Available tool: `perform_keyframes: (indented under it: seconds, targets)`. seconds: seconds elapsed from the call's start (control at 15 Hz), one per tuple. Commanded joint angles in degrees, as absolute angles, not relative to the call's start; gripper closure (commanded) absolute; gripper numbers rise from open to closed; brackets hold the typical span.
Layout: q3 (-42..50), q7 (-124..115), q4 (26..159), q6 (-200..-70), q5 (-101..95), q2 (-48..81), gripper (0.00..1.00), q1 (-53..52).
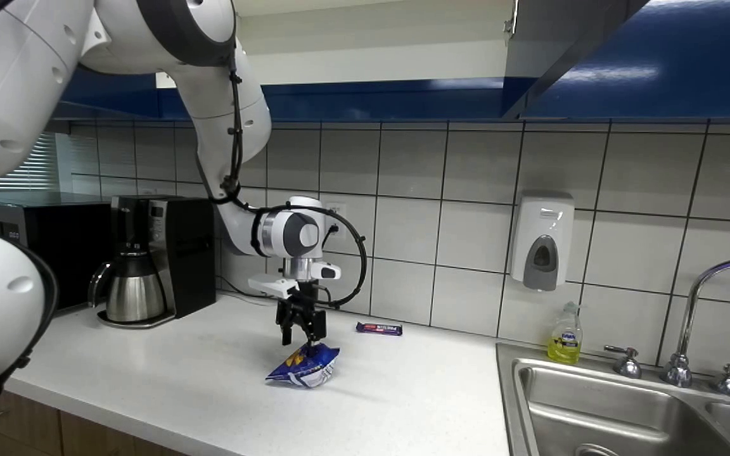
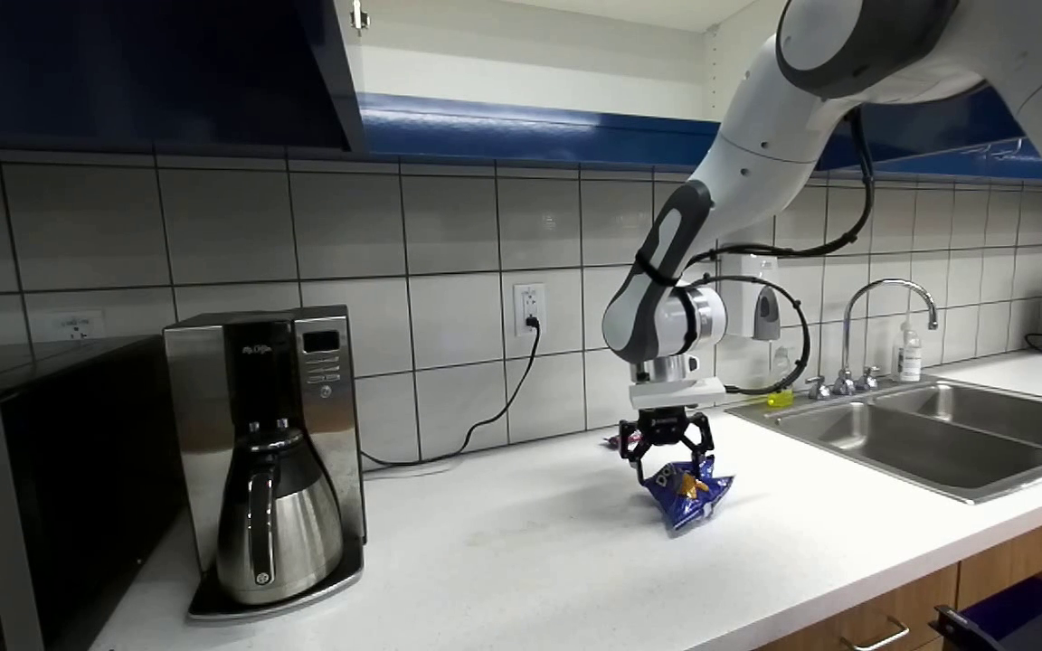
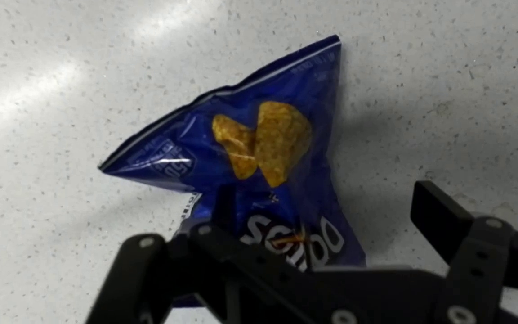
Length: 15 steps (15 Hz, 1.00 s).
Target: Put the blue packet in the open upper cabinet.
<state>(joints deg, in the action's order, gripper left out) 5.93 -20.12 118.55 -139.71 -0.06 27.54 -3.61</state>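
Black, two-fingered gripper [image 3: 331, 209], foremost in the wrist view, with jaws spread wide: one finger over a crinkled blue snack packet [image 3: 268, 162] with white lettering, the other over speckled white surface [image 3: 421, 90] just beside it; contact with the packet not clear. Packet on the surface, well below a blue-edged upper cabinet [image 2: 530, 54] with white interior, standing open in both exterior views. Between packet and white tiled wall [image 2: 449, 226]: thin, dark, bar-shaped wrapper [image 1: 379, 329]. Farther along the surface: steel-and-black coffee maker [image 2: 329, 416] beside black box-shaped microwave [image 2: 87, 461]; in the opposite direction, stainless-steel double sink [image 1: 593, 396].
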Motion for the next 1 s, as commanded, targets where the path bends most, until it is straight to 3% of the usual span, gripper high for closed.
perform_keyframes:
  seconds: [0.0, 0.6, 0.93]
  targets:
    - [6.6, -22.1, 116.8, -138.7, -1.2, 28.6, 0.26, -4.4]
    - [6.7, -22.2, 115.6, -138.6, -1.3, 29.3, 0.98, -4.7]
    - [6.7, -22.3, 114.8, -138.6, -1.4, 29.3, 1.00, -5.0]
